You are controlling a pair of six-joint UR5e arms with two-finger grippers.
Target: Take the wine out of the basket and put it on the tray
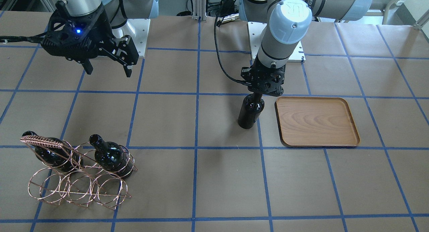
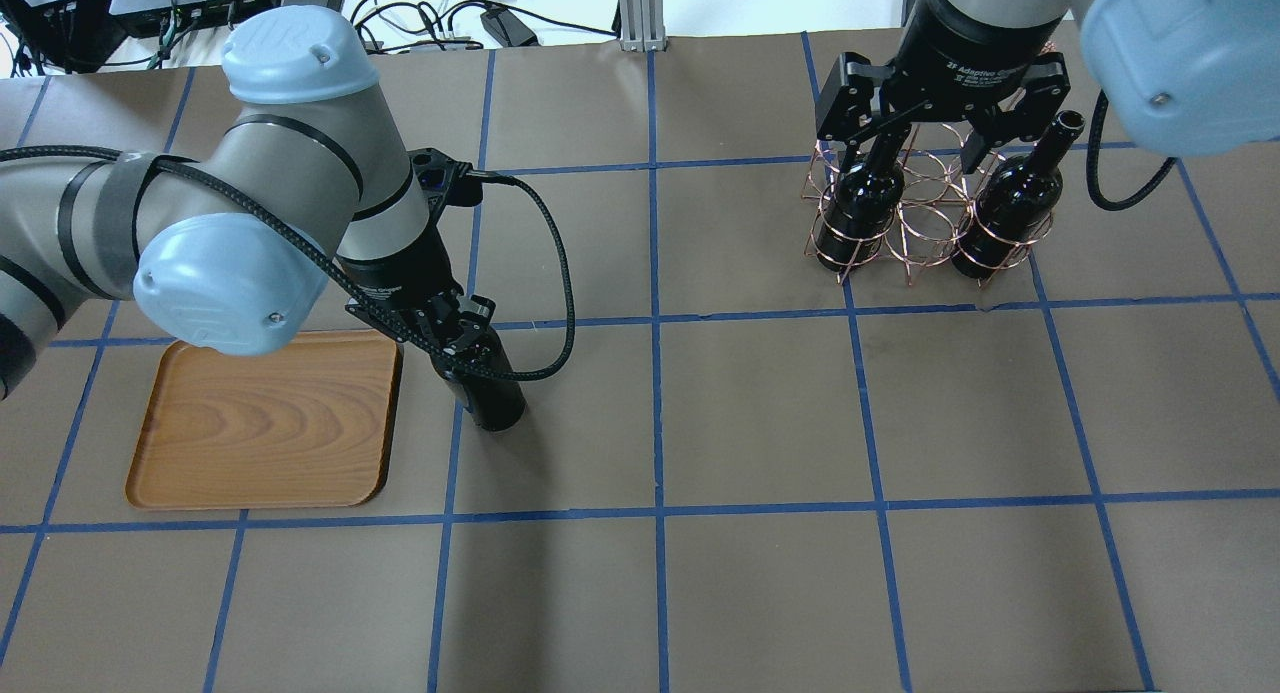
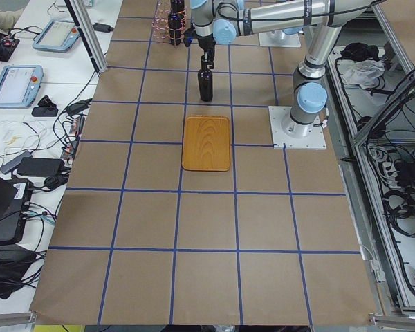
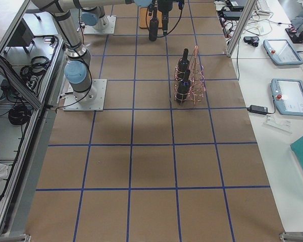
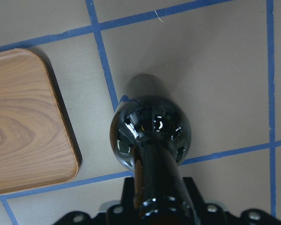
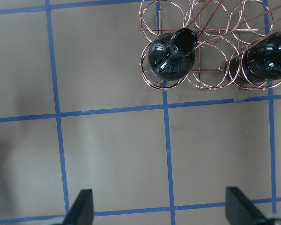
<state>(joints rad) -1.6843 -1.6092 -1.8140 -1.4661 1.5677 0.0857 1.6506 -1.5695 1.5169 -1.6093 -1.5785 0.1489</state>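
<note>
- Left gripper — closed about the narrow neck of a glossy near-black glass wine bottle, which is held upright with its mouth uppermost.
- The wine bottle is seen outside the basket, over a blue tape line on the brown paper-covered table. It is just beside a flat rectangular brown wooden tray with rounded corners and a low rim.
- In the left wrist view a narrow strip of paper is seen between bottle and tray, so the two are apart. Whether the bottle's base rests on the table cannot be told.
- The wooden tray is laid flat on the robot's left half of the table, near the left arm's base plate.
- Right gripper — fingers spread wide, with nothing between them. It is held above the table on the robot's side of the basket.
- A rose-gold wire basket of round loops with a coiled handle bar is stood on the robot's right half, well apart from the tray.
- A second dark bottle and a third dark bottle are lodged in the basket's loops, necks tilted upward, with loops of wire between them.
</note>
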